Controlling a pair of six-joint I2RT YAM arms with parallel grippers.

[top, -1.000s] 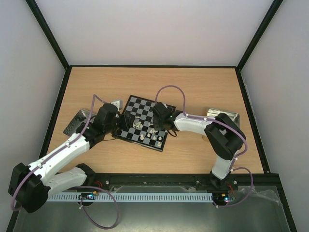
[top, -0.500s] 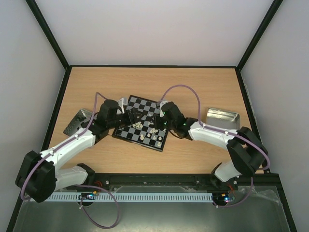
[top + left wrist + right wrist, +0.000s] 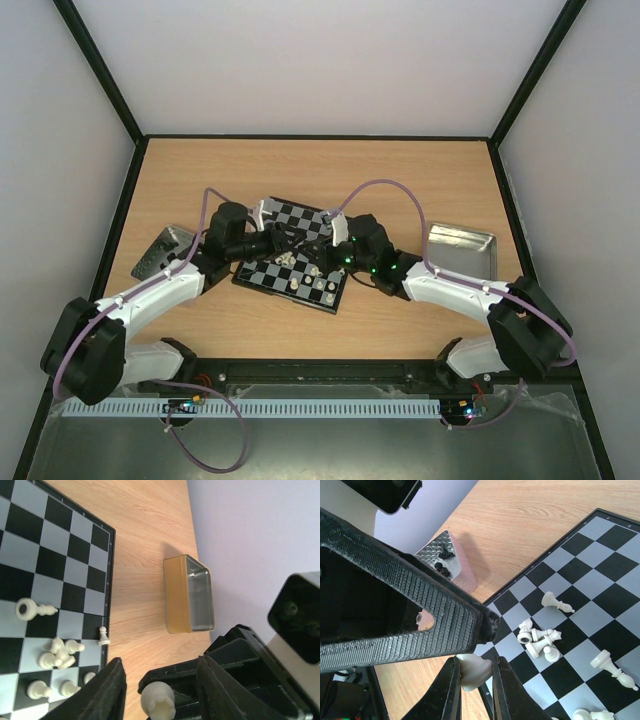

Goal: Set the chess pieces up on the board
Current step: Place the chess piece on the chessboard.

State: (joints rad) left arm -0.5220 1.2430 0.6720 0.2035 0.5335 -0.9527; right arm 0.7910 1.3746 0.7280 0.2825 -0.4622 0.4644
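Above the board (image 3: 300, 216), my two grippers meet tip to tip. My right gripper (image 3: 475, 667) (image 3: 325, 255) is shut on a cream-white chess piece (image 3: 476, 672). My left gripper (image 3: 160, 680) (image 3: 283, 243) is open, its jaws standing either side of that same piece (image 3: 159, 702) with a gap on each side. One ribbed left finger (image 3: 420, 605) fills the right wrist view. Several white pieces lie toppled in a heap (image 3: 60, 652) (image 3: 537, 637) (image 3: 286, 260) on the board (image 3: 50, 555) (image 3: 600, 555). A white pawn (image 3: 103, 636) stands at the board's rim.
A silver tray (image 3: 162, 250) (image 3: 442, 560) with tiny black pieces sits left of the board. A second silver tray (image 3: 460, 243) (image 3: 192, 595) lies to the right on the wooden table. More white pieces (image 3: 320, 285) stand near the board's front edge.
My left gripper has moved right over the board to meet the right one, and its jaws have narrowed around the held piece. The right arm has stretched out lower.
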